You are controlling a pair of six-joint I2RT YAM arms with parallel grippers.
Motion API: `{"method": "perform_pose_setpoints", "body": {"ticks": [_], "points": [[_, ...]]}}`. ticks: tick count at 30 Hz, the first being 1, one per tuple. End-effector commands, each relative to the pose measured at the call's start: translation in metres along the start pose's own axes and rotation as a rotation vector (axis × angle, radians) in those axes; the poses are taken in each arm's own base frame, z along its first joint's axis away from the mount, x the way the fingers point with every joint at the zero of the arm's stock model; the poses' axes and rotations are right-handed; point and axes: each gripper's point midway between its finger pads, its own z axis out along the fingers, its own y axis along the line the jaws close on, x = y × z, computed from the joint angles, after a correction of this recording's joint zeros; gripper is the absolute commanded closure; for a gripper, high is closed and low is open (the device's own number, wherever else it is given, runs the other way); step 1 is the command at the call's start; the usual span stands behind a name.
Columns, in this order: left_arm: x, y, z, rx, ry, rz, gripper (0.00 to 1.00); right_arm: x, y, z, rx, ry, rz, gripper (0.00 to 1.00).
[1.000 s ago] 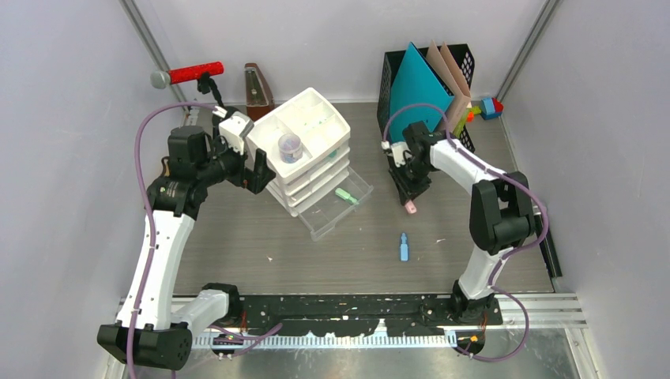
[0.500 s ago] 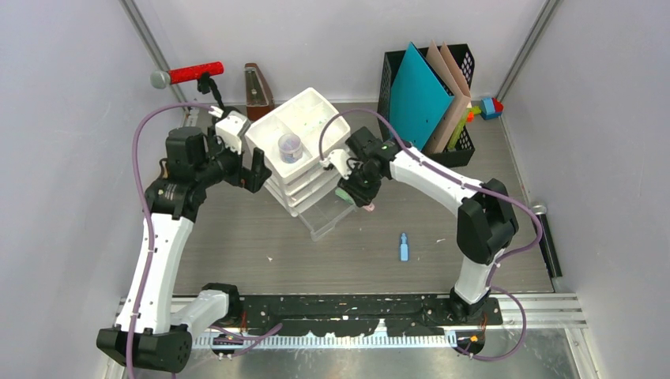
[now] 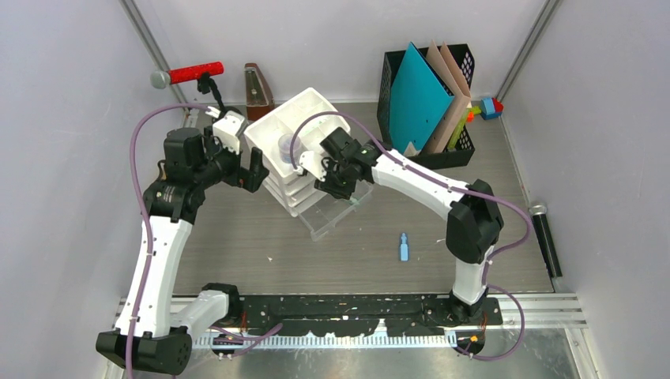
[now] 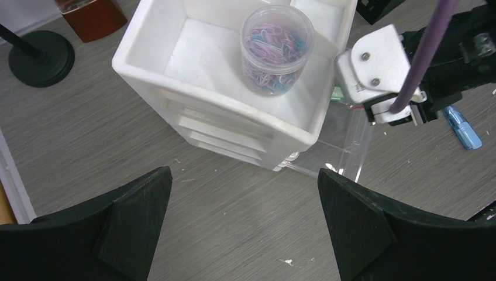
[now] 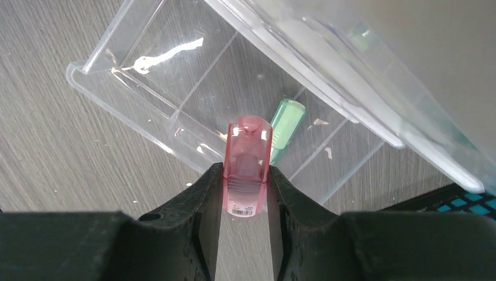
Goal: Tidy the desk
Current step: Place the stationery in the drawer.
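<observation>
A: Near side first: the grey wood-grain desk [image 3: 261, 237] runs wall to wall, with a small blue stick [image 3: 404, 246] lying on it.

B: Further in, the right gripper [image 5: 245, 177] is clamped on a translucent pink tube [image 5: 248, 146] above the clear plastic drawer [image 5: 146, 64], which has a green cylinder [image 5: 286, 129] inside.

A: The left gripper [image 4: 243, 175] gapes wide beside the white drawer unit [image 4: 175, 93], with a round clip jar [image 4: 276, 47] on top.

The grey desk [image 3: 237, 229] holds a white drawer unit [image 3: 312, 106] just left of the right claw [image 5: 247, 181], a blue marker [image 3: 404, 246] to its near right, a black file rack [image 3: 442, 160] to its far right.
</observation>
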Motion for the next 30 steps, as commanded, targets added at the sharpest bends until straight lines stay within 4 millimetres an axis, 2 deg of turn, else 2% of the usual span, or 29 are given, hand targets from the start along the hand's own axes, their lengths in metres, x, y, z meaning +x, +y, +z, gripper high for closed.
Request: {"method": "perform_pose_setpoints", "body": {"ticks": [1,4,6,11,13,18,22,23,24,25,26,27,30], "points": [[-0.016,0.001,-0.011,-0.016,-0.051,0.031,0.0,-0.022,-0.007,0.006,0.035,-0.041,-0.059,0.72],[-0.016,0.001,-0.01,-0.015,-0.051,0.031,0.0,-0.023,-0.007,0.013,0.042,-0.035,-0.059,0.66],[-0.017,0.0,-0.011,-0.013,-0.051,0.031,0.0,-0.023,-0.009,0.015,0.057,-0.033,-0.048,0.58],[-0.017,-0.001,-0.011,-0.008,-0.052,0.034,0.0,-0.026,-0.016,0.007,0.104,-0.044,-0.018,0.4],[-0.017,-0.001,-0.011,-0.005,-0.053,0.033,0.0,-0.027,-0.016,0.001,0.112,-0.056,-0.008,0.35],[-0.017,-0.002,-0.011,0.001,-0.055,0.032,0.0,-0.025,-0.014,-0.016,0.136,-0.07,0.009,0.34],[-0.019,-0.002,-0.012,-0.001,-0.061,0.039,0.0,-0.008,-0.008,-0.031,0.156,-0.055,0.032,0.33],[-0.019,-0.002,-0.012,0.0,-0.059,0.04,0.0,-0.007,-0.007,-0.04,0.169,-0.067,0.038,0.33],[-0.018,-0.002,-0.012,0.001,-0.058,0.039,0.0,0.002,-0.004,-0.039,0.164,-0.051,0.053,0.32],[-0.018,-0.002,-0.011,0.0,-0.058,0.039,0.0,0.003,-0.004,-0.048,0.175,-0.065,0.062,0.32],[-0.018,-0.002,-0.011,0.0,-0.059,0.04,0.0,0.014,-0.002,-0.047,0.172,-0.049,0.084,0.31],[-0.019,-0.002,-0.011,-0.001,-0.061,0.041,0.0,0.015,-0.003,-0.056,0.186,-0.063,0.095,0.31],[-0.019,-0.001,-0.01,-0.001,-0.063,0.042,0.0,0.04,-0.005,-0.07,0.218,-0.066,0.178,0.28]]}}
